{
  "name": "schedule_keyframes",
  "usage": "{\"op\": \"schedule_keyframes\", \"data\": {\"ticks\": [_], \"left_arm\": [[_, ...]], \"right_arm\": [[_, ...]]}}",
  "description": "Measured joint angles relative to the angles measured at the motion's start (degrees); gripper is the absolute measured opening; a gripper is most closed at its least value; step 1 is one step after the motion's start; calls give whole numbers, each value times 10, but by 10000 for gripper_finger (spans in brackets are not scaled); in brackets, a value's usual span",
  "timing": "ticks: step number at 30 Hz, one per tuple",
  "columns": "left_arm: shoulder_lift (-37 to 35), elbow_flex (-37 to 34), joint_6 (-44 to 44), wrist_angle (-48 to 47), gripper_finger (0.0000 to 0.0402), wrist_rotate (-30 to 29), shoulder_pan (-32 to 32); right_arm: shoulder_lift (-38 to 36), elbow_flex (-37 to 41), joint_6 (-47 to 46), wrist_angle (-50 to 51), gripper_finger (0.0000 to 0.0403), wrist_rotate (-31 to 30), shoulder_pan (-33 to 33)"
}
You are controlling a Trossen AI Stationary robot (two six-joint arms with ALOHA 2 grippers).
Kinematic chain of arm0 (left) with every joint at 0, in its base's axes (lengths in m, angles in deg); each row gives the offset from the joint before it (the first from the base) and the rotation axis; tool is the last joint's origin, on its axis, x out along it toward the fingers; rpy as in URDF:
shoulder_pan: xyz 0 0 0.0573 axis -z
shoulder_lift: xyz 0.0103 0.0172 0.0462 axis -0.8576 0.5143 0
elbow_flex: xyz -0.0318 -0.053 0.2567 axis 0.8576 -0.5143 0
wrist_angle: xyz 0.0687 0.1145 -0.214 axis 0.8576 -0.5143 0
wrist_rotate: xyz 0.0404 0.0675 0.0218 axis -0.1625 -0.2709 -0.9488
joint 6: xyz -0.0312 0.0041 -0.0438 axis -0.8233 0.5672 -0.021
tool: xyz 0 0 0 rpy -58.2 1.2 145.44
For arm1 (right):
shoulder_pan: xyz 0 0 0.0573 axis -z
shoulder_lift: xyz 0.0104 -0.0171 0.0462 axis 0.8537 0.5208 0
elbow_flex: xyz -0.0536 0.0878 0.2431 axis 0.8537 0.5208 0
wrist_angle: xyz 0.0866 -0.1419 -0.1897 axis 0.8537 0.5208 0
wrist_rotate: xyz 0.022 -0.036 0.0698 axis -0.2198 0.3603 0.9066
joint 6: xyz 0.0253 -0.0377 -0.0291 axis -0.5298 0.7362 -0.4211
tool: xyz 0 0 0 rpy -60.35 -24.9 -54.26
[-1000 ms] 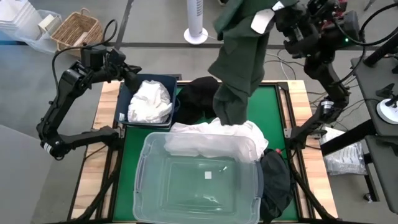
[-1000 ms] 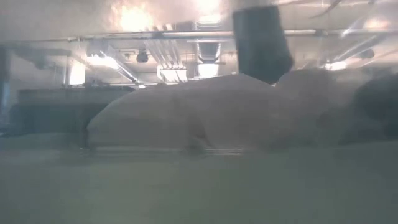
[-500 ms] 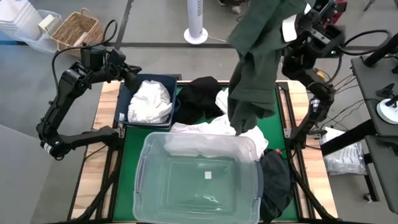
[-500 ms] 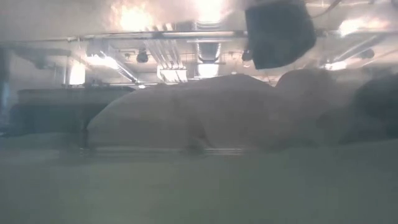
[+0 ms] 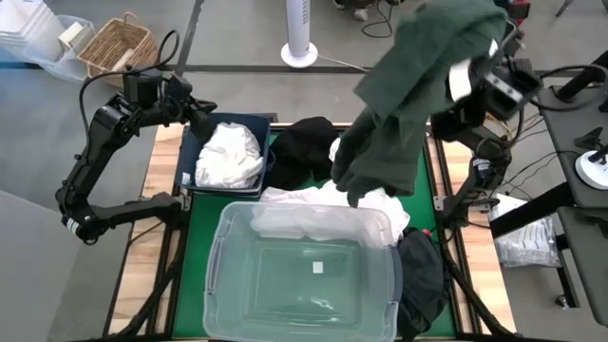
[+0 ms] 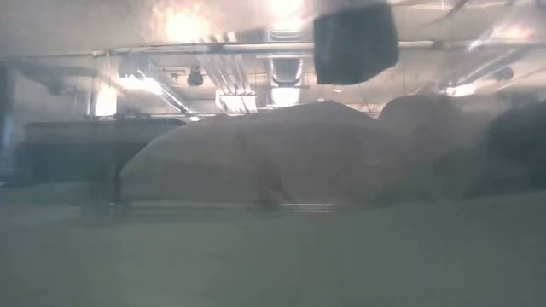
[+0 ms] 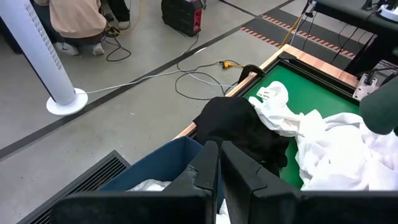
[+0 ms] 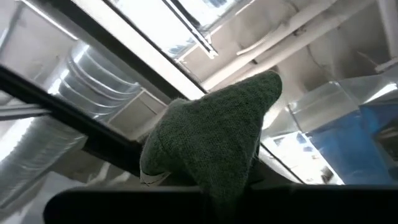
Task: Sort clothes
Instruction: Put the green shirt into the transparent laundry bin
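In the high view, nearest at six o'clock, the clear plastic tub [image 5: 304,275] sits on the green tabletop [image 5: 201,223], with a dark garment [image 5: 421,275] lying against its four o'clock side. Just past the tub's far rim lies a heap of white clothes [image 5: 328,201], and beyond that a black garment [image 5: 302,147] at twelve o'clock. At ten o'clock the navy blue bin [image 5: 195,147] holds a bundle of white fabric [image 5: 229,157]; the left pincer [image 5: 193,112] hangs clenched and empty over the bin's far edge. At one to two o'clock the right pincer [image 5: 463,81] is raised high, clenched on a dark green garment [image 5: 408,90] with a small white tag, whose lower end dangles above the white heap.
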Motion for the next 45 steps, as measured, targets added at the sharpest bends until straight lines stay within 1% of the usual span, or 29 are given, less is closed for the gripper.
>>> {"op": "schedule_keyframes", "data": {"ticks": [6,14,20,24,25,28,30,33,36,38,41,45], "left_arm": [[0,0,0,0,0,0,0],[0,0,0,0,0,0,0],[0,0,8,0,0,0,0],[0,0,9,0,0,0,0],[0,0,9,0,0,0,0],[0,0,9,0,0,0,0],[0,0,6,0,0,0,0],[0,0,5,0,0,0,0],[0,0,3,0,0,0,0],[0,0,-2,0,0,0,0],[0,0,-17,0,0,0,0],[-1,9,-45,-2,0,7,0]], "right_arm": [[1,0,61,0,9,0,-81],[25,0,163,3,9,-13,-190],[50,0,174,17,9,-13,-235],[74,0,162,24,9,-13,-255],[79,0,160,27,9,-7,-260],[92,1,148,33,9,42,-269],[99,0,135,32,9,62,-277],[110,1,128,33,9,75,-293],[114,1,146,38,9,81,-312],[114,1,157,49,9,102,-325],[111,0,166,83,9,114,-348],[111,0,163,182,9,184,-370]]}}
